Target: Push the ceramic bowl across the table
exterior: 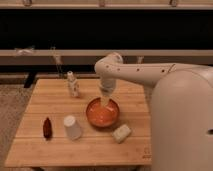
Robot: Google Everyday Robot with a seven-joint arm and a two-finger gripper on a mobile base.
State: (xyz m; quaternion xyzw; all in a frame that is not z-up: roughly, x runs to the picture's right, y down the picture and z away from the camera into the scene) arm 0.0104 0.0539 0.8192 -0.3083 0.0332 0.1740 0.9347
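Observation:
The ceramic bowl is round, shallow and glossy orange-red. It sits on the light-wood table, right of the middle. My white arm reaches in from the right and bends down over the bowl. The gripper hangs at the bowl's far rim, its tip inside or just above the bowl. Part of the bowl's far edge is hidden behind it.
A white cup stands upside down left of the bowl. A pale squarish block lies at the bowl's front right. A small dark red object lies near the left edge. A small pale bottle stands at the back.

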